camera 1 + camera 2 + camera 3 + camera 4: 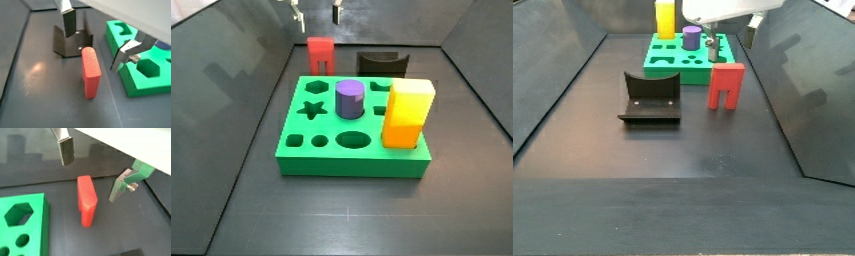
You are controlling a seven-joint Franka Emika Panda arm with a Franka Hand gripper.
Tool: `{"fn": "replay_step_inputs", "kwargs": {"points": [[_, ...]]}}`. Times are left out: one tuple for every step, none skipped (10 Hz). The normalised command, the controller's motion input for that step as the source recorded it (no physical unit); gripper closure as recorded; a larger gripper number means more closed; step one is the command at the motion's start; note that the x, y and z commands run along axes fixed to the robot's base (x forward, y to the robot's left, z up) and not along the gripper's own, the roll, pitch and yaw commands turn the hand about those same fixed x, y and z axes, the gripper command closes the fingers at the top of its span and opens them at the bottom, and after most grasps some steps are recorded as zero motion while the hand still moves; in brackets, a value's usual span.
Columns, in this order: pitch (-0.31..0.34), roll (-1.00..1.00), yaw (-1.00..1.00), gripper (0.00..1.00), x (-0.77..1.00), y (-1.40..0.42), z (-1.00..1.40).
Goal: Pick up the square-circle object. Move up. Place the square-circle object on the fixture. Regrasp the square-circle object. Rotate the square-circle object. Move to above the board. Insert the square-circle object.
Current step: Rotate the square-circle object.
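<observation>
The square-circle object, a small red block, stands upright on the dark floor between the green board and the back wall, next to the black fixture. It also shows in a side view and in both wrist views. My gripper hangs open above the red block, one finger on each side and clear of it. The gripper also shows in the wrist view and at the top of both side views. Nothing is held.
A purple cylinder and a tall yellow-orange block stand in the board. The fixture is close behind one finger and the board is just beside the other. Sloped dark walls enclose the floor.
</observation>
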Motion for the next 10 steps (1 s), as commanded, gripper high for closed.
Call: {"fn": "replay_step_inputs", "kwargs": {"points": [[0.004,0.00,1.00,0.00,0.03,0.00,-0.03],[0.004,0.00,1.00,0.00,0.03,0.00,-0.03],[0.004,0.00,1.00,0.00,0.03,0.00,-0.03],[0.004,0.00,1.00,0.00,0.03,0.00,-0.03],[0.004,0.00,1.00,0.00,0.03,0.00,-0.03],[0.005,0.00,1.00,0.00,0.03,0.00,-0.03],[0.005,0.00,1.00,0.00,0.03,0.00,-0.03],[0.005,0.00,1.00,0.00,0.03,0.00,-0.03],[0.005,0.00,1.00,0.00,0.03,0.00,-0.03],[0.005,0.00,1.00,0.00,0.03,0.00,-0.03]]}}
